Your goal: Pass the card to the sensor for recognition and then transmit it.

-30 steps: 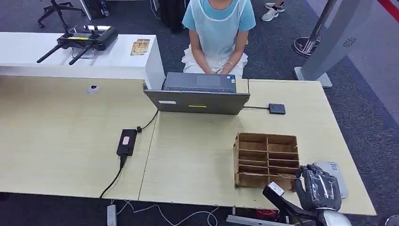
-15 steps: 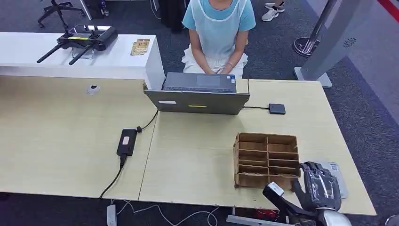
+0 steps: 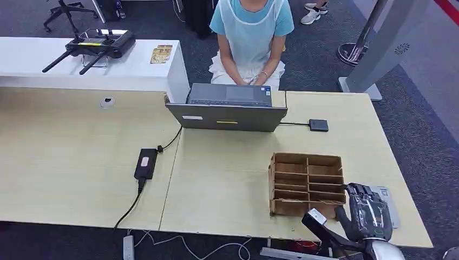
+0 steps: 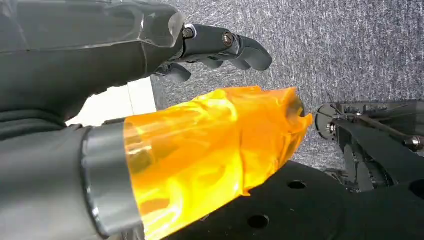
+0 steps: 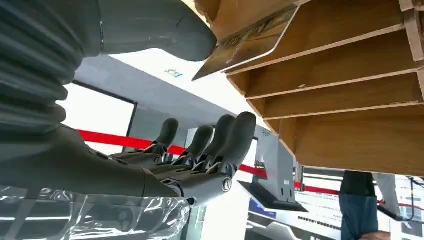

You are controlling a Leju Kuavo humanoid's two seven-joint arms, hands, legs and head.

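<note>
A wooden slotted rack (image 3: 306,184) stands on the table near its front right corner. In the right wrist view a brownish card (image 5: 245,42) sticks out of one of the rack's slots (image 5: 350,75). My right hand (image 3: 368,214) hovers at the rack's front right corner. Its thumb (image 5: 165,27) lies against the card's edge while its fingers (image 5: 220,145) stay stretched out and apart from the card, holding nothing. A small black sensor (image 3: 318,125) lies on the table right of the laptop, wired to it. My left hand (image 4: 100,55) hangs over the carpet with fingers extended and empty.
A grey laptop (image 3: 227,111) stands at the table's far edge with a person seated behind it. A black power brick (image 3: 145,163) and its cable lie mid-table. A flat grey-white pad (image 3: 388,199) sits under my right hand. A white counter (image 3: 81,65) is at the back left.
My right hand has opened a little beside the rack. Nothing else has moved.
</note>
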